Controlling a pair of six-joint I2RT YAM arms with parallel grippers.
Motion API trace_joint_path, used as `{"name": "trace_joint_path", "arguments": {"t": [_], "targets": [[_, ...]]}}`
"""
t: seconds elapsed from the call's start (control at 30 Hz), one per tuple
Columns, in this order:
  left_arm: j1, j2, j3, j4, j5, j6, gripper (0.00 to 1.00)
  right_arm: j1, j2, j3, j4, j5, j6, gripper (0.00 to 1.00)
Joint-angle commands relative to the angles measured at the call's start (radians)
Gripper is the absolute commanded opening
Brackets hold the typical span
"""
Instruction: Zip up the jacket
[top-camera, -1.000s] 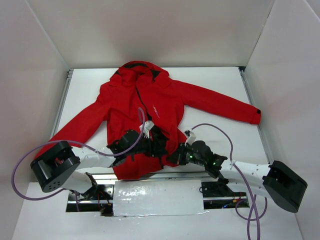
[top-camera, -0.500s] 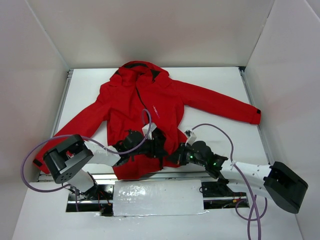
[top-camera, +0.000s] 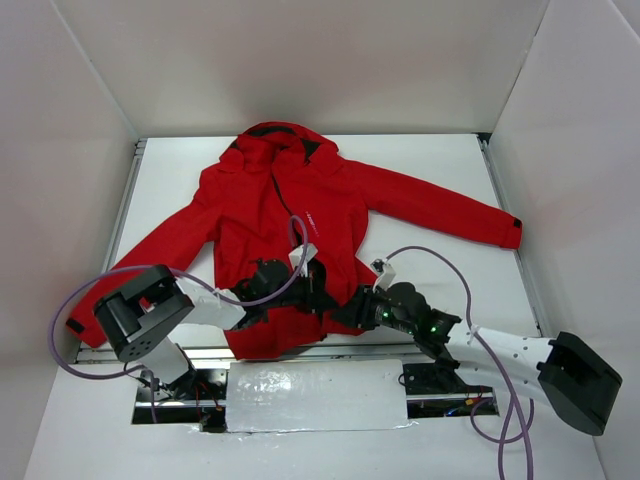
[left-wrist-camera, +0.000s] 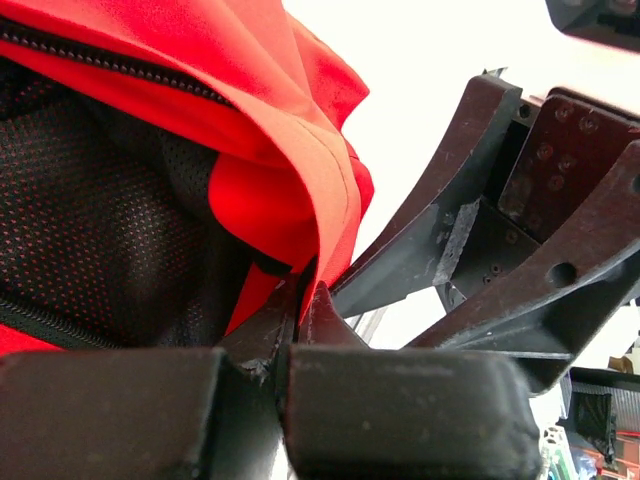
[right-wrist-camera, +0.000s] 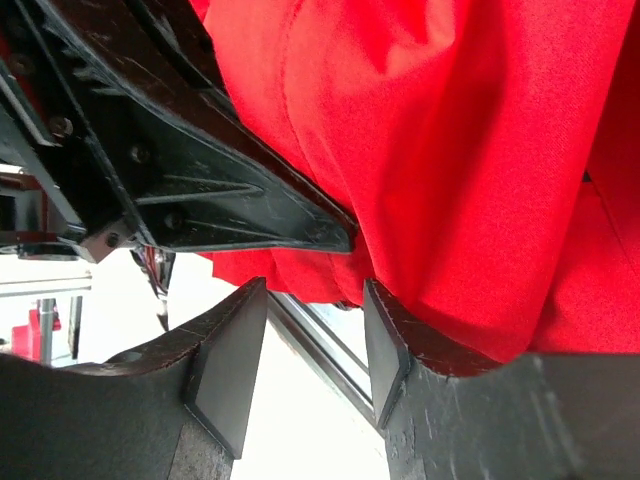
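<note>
The red jacket lies flat on the white table, hood at the far end and sleeves spread. Its front is open near the hem, where black mesh lining and zip teeth show. My left gripper sits at the hem's middle, shut on the jacket's red front edge, which is pinched between its tips. My right gripper is just to the right of it, open, with the jacket's red cloth lying against its right finger and nothing between the pads. The left gripper's black finger crosses just above it.
White walls enclose the table on three sides. The right sleeve ends at a black cuff near the right wall. The left sleeve runs down toward the left arm's base. A metal rail lines the table's near edge under the hem.
My left gripper has closed on the jacket's front edge near the hem. The right gripper has opened and let go of the cloth. The left arm's base link has swung rightward.
</note>
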Motion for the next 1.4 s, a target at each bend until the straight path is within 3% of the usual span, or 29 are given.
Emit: {"name": "trace_joint_path", "arguments": {"t": [0.0,0.1,0.37,0.57,0.73,0.9,1.1,1.13,1.2,1.37], "targets": [[-0.006,-0.048,0.041,0.015,-0.018,-0.001,0.00,0.004,-0.025,0.015,-0.039,0.025,-0.033,0.51],[-0.006,-0.076,0.044,-0.010,-0.039,-0.016,0.00,0.019,-0.025,0.043,-0.112,0.092,-0.034,0.52],[-0.027,-0.167,0.154,-0.324,-0.253,-0.078,0.00,0.246,0.026,0.219,-0.330,0.408,-0.007,0.59],[-0.070,-0.202,0.251,-0.517,-0.398,-0.098,0.00,0.323,0.115,0.344,-0.439,0.583,0.093,0.60],[-0.076,-0.210,0.253,-0.534,-0.412,-0.119,0.00,0.332,0.170,0.382,-0.487,0.666,0.157,0.57],[-0.080,-0.211,0.250,-0.548,-0.412,-0.121,0.00,0.332,0.187,0.419,-0.544,0.714,0.165,0.34],[-0.079,-0.219,0.248,-0.551,-0.415,-0.122,0.00,0.332,0.183,0.417,-0.550,0.724,0.161,0.36],[-0.080,-0.214,0.250,-0.547,-0.407,-0.121,0.00,0.332,0.179,0.414,-0.539,0.720,0.159,0.30],[-0.080,-0.211,0.248,-0.536,-0.397,-0.119,0.00,0.332,0.181,0.405,-0.522,0.714,0.151,0.28],[-0.080,-0.204,0.256,-0.533,-0.383,-0.124,0.00,0.331,0.166,0.348,-0.346,0.611,0.050,0.26]]}}
